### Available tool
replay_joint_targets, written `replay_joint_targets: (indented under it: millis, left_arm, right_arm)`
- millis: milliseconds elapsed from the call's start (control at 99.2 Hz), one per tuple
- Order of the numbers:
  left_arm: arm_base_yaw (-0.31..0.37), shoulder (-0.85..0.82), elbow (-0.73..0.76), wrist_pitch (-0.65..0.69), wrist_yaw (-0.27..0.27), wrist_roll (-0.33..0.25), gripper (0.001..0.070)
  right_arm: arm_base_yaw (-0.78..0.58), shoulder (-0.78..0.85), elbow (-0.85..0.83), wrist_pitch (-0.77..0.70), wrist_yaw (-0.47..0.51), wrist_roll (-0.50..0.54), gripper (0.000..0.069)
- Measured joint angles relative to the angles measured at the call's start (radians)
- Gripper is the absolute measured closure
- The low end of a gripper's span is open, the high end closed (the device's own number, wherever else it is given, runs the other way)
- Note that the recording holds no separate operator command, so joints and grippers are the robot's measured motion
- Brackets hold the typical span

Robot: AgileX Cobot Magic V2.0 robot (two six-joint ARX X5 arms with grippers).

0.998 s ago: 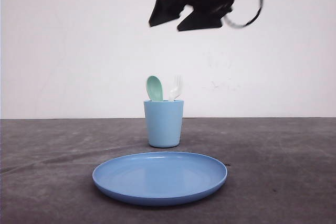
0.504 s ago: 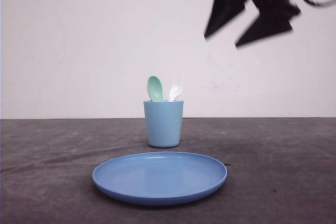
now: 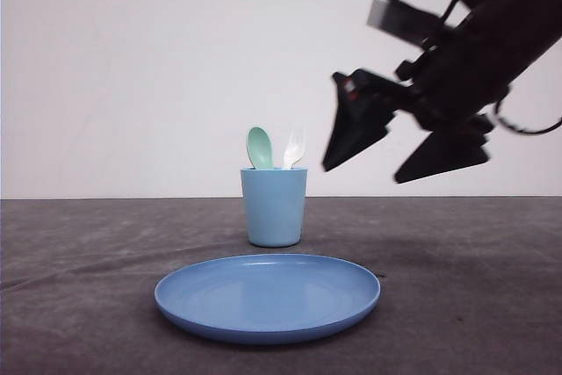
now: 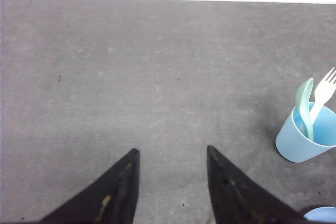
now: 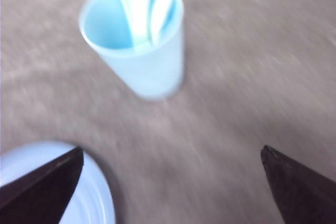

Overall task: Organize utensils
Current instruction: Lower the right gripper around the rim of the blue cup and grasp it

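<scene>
A dark grey table fills the lower half of the front view. On it, at lower centre, lies a round blue plastic plate. At upper right the black right gripper hangs in the air, jaws spread wide, grasping nothing. The left gripper is likewise parted and bare. Behind the plate, at centre, a light blue plastic cup stands upright, holding a mint-green plastic spoon and a small white plastic fork, heads up.
</scene>
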Motion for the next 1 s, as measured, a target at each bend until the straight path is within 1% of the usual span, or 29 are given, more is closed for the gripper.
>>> replay_joint_targets:
  millis: [101, 181, 313, 544, 665, 817, 917, 998]
  left_arm:
    - [0.000, 0.000, 0.000, 0.000, 0.000, 0.000, 0.0477]
    - [0.000, 0.000, 0.000, 0.000, 0.000, 0.000, 0.0477]
    - [0.000, 0.000, 0.000, 0.004, 0.000, 0.000, 0.0477]
    - [0.000, 0.000, 0.000, 0.004, 0.000, 0.000, 0.0477]
    - [0.000, 0.000, 0.000, 0.005, 0.000, 0.000, 0.0477]
    - [0.000, 0.000, 0.000, 0.005, 0.000, 0.000, 0.0477]
    - [0.000, 0.000, 0.000, 0.004, 0.000, 0.003, 0.0477]
    - [0.000, 0.000, 0.000, 0.004, 0.000, 0.006, 0.0477]
  right_arm:
    - [0.023, 0.058, 0.000, 0.114, -0.003, 0.014, 0.0009]
    - [0.031, 0.106, 0.019, 0.142, -0.021, 0.019, 0.0009]
    - [0.035, 0.198, 0.096, 0.142, -0.060, 0.023, 0.0009]
    - [0.035, 0.348, 0.254, 0.146, -0.079, 0.024, 0.0009]
    - [0.039, 0.408, 0.330, 0.122, -0.080, 0.023, 0.0009]
    - [0.044, 0.456, 0.415, 0.095, -0.080, 0.023, 0.0009]
    - [0.044, 0.463, 0.428, 0.069, -0.080, 0.018, 0.0012]
    - [0.044, 0.464, 0.428, 0.060, -0.080, 0.014, 0.0052]
